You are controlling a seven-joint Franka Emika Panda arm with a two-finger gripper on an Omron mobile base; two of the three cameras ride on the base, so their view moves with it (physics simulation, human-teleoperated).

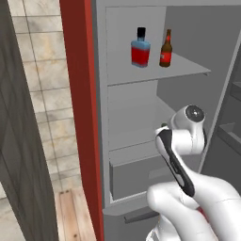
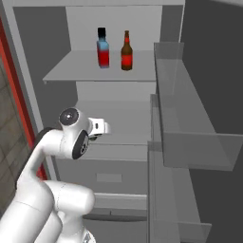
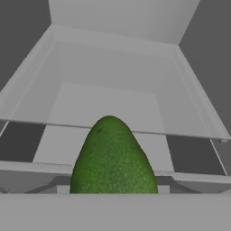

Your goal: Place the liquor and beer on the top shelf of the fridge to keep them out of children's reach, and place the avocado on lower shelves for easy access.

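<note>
On the top shelf (image 1: 188, 70) of the open fridge (image 1: 77, 94) the blue liquor bottle (image 1: 140, 48) and the brown beer bottle (image 1: 165, 49) stand upright side by side; from the left they are the liquor (image 2: 103, 49) and beer (image 2: 126, 52). My gripper (image 2: 103, 127) reaches into the fridge below that shelf, shut on the green avocado (image 3: 113, 158). The fruit hides the fingertips in the hand view. A sliver of avocado (image 1: 163, 125) shows beside my wrist. Beyond it lie the lower shelves (image 3: 103, 103), with the grey drawer (image 1: 132, 176) underneath.
The open fridge door with clear bins (image 2: 190, 118) stands close on the right of the arm. The red fridge side, a tiled wall (image 1: 42, 70) and a dark panel (image 1: 14, 141) are to the left. A wooden surface (image 1: 70, 216) lies low on the left.
</note>
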